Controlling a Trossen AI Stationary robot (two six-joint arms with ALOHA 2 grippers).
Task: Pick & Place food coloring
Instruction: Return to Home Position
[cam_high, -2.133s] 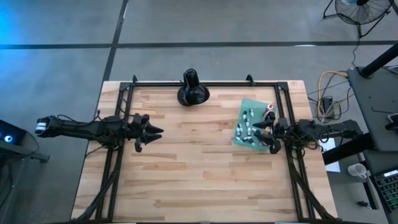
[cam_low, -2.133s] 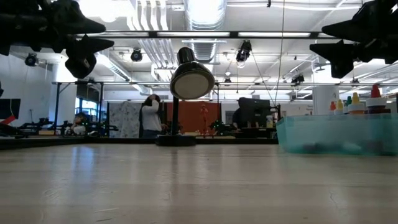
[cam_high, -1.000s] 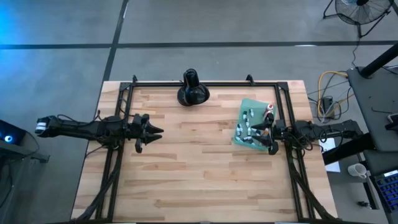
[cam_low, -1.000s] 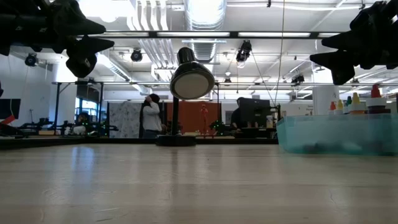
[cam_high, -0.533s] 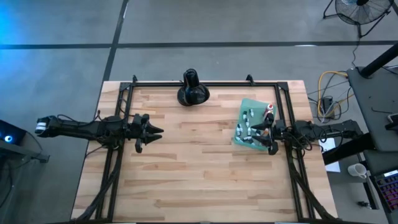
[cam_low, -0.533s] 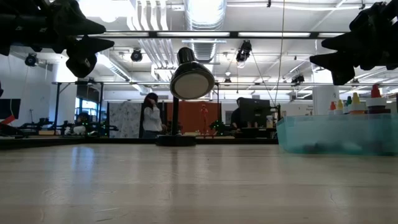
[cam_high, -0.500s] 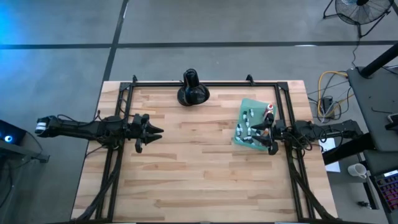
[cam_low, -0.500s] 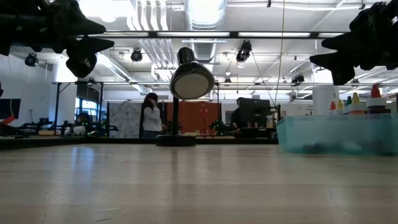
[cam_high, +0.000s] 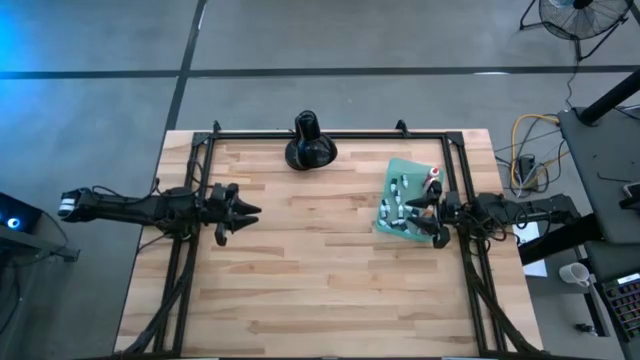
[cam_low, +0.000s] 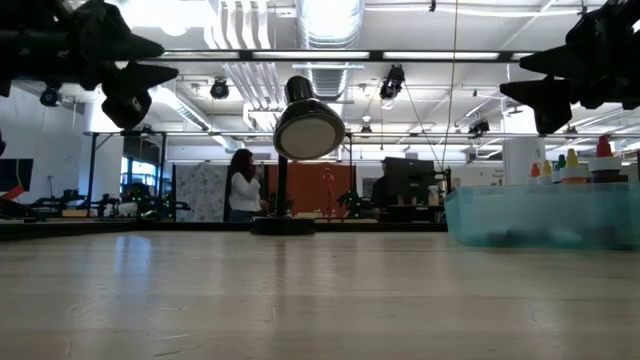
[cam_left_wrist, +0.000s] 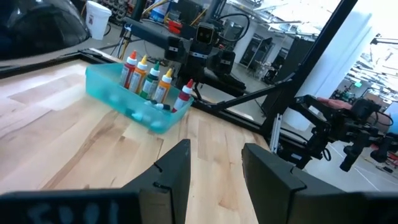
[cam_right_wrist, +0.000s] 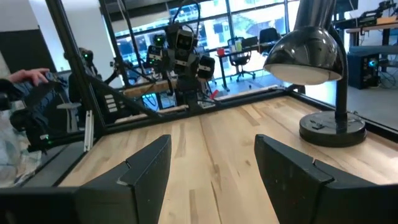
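Left gripper (cam_high: 250, 211) spread, holding nothing, above table's left side, right gripper (cam_high: 425, 217) spread, empty, over green bin (cam_high: 396, 168) containing food coloring (cam_high: 403, 192).

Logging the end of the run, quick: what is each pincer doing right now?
Left pincer: open, empty, above the left side of the table.
Right pincer: open, empty, above the right edge of the green bin.

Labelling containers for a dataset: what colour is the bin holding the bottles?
The bin is translucent teal-green, which shows best in the left wrist view.
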